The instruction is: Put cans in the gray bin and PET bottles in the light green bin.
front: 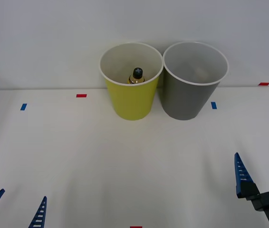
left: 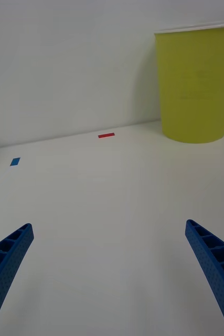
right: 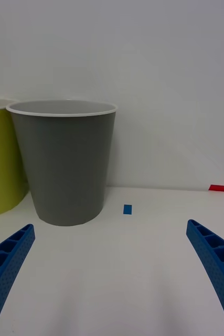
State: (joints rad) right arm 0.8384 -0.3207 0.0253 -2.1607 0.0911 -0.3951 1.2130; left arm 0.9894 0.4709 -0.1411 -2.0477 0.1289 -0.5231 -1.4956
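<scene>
White counter [front: 125, 166] runs back to a plain pale wall, with small red and blue tape marks scattered on it. At the far middle stand two tall round tapered plastic bins, their rims touching or nearly so: one yellow-green bin with a white rim [front: 131, 97] on the left and one dark gray bin with a white rim [front: 191, 97] on the right. One small bottle with a black screw cap and gold neck [front: 137, 76] stands upright inside the yellow-green bin, long axis vertical, cap pointing up; its label is hidden by the bin wall. The left tool [front: 15, 209] sits low at the near left with its blue ribbed fingers spread wide, holding nothing. The right tool [front: 260, 166] sits at the near right, likewise wide and bare; small mirrored writing on its black body reads like "RB-Y1".
</scene>
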